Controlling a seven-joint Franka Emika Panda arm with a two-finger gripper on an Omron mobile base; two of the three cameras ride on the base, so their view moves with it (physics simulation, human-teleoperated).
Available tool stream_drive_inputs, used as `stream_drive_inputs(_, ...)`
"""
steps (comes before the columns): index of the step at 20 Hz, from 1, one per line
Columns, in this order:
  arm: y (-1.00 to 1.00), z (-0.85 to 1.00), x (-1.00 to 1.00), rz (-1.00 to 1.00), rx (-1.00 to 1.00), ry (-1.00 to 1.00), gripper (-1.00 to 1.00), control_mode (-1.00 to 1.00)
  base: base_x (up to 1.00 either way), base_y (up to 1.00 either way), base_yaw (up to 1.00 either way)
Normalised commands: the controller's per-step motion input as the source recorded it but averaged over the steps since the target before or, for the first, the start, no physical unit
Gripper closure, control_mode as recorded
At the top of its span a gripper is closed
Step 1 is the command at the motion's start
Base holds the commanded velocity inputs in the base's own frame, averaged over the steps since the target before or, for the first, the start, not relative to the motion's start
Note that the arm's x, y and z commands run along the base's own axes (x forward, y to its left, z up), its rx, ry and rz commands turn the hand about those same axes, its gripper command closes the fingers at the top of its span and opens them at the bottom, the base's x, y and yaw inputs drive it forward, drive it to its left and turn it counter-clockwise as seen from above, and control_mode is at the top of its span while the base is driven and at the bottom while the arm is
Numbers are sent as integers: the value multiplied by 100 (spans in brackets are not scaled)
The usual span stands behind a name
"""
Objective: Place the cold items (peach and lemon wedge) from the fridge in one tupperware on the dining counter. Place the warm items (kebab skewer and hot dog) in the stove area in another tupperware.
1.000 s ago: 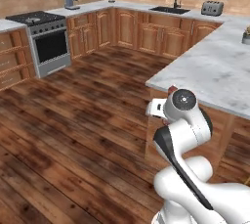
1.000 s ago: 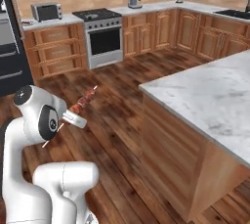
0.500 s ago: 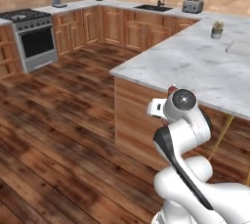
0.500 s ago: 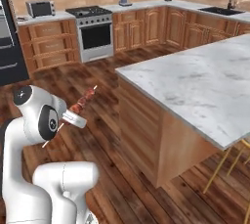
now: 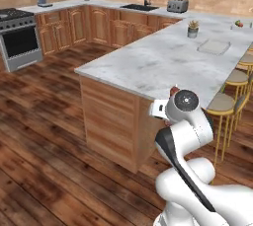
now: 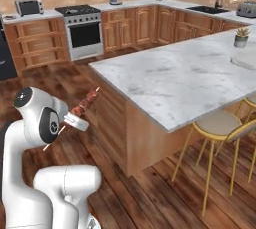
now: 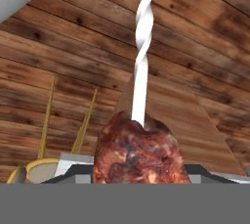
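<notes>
My gripper (image 6: 74, 121) is held close to the arm's body, shut on the kebab skewer (image 6: 84, 105), whose brown meat chunks point up and toward the counter. In the hand view the browned meat (image 7: 139, 152) sits right between the jaws, and the twisted white stick (image 7: 143, 42) runs up over the wood floor. The left base view shows the gripper (image 5: 159, 109) beside the arm's round joint, with a bit of meat (image 5: 174, 91) above it. A clear tupperware (image 5: 213, 47) lies on the marble dining counter (image 5: 163, 59). Peach and lemon wedge show small in another tupperware at the counter's far end; the hot dog is out of view.
Yellow-legged stools (image 6: 216, 123) stand along the counter's right side. A small potted plant (image 5: 192, 28) sits on the counter. The stove (image 6: 82, 30), sink (image 5: 139, 7) and toaster (image 5: 177, 5) line the back wall. Open wood floor (image 5: 44, 136) lies to the left.
The whole picture has shifted: the base has moved and the dining counter now stands further left in view. The skewer stays in the gripper, and the arm holds the same pose.
</notes>
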Motion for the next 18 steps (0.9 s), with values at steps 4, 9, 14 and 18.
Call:
stream_drive_inputs(4, 0, 0, 0, 0, 0, 0, 100, 100, -19, -100, 0)
stream_drive_inputs(9, 0, 0, 0, 0, 0, 0, 100, 100, -32, -100, 0)
stream_drive_inputs(14, 0, 0, 0, 0, 0, 0, 100, 100, -41, -100, 0)
stream_drive_inputs(18, 0, 0, 0, 0, 0, 0, 100, 100, 4, -100, 1)
